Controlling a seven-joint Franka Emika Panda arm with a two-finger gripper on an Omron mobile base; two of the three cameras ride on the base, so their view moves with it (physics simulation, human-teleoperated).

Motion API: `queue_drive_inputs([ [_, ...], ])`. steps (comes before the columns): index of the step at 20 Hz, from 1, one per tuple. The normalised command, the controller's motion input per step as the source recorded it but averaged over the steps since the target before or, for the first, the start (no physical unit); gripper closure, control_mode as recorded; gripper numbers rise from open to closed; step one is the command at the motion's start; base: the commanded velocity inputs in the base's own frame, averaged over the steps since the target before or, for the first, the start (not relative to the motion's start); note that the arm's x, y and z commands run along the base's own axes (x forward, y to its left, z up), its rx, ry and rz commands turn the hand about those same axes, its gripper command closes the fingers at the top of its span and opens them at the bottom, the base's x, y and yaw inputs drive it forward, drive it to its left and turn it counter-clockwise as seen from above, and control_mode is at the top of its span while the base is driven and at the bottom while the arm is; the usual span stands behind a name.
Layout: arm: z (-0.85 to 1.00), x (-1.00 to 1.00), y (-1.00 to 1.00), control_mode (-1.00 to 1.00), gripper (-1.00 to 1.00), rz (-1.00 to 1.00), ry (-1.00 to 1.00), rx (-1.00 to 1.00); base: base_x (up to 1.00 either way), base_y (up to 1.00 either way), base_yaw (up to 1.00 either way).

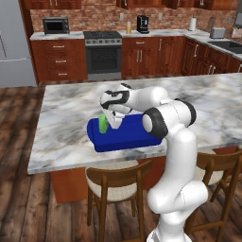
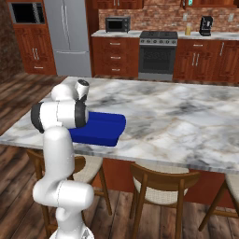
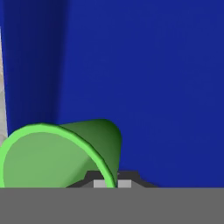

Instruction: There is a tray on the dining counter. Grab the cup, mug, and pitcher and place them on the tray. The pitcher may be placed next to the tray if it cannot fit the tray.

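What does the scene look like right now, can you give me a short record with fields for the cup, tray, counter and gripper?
cup: small bright green tapered cup, held over the left end of the tray
tray: flat bright blue rectangular tray with low rim, near the front edge of the counter
counter: grey-white marble-topped dining counter with wooden stools in front
gripper: gripper shut on the cup's rim, fingers barely visible in the hand view
placement: whether the cup touches the tray cannot be told
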Motion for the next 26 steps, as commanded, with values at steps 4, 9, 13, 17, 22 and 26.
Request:
queue_drive_inputs([
  [4,-0.16,0.18,0.11,-1.00,1.00,0.00,0.04,0.00,0.00,0.00,0.00],
  [9,-0.15,0.09,0.09,-1.00,1.00,0.00,0.04,0.00,0.00,0.00,0.00],
  [13,-0.21,0.09,0.13,-1.00,1.00,0.00,0.05,0.00,0.00,0.00,0.00],
  [17,-0.19,0.08,0.15,-1.00,1.00,0.00,0.04,0.00,0.00,0.00,0.00],
  [22,0.00,0.00,0.00,-1.00,1.00,0.00,0.01,0.00,0.00,0.00,0.00],
  [26,0.00,0.00,0.00,-1.00,1.00,0.00,0.00,0.00,0.00,0.00,0.00],
])
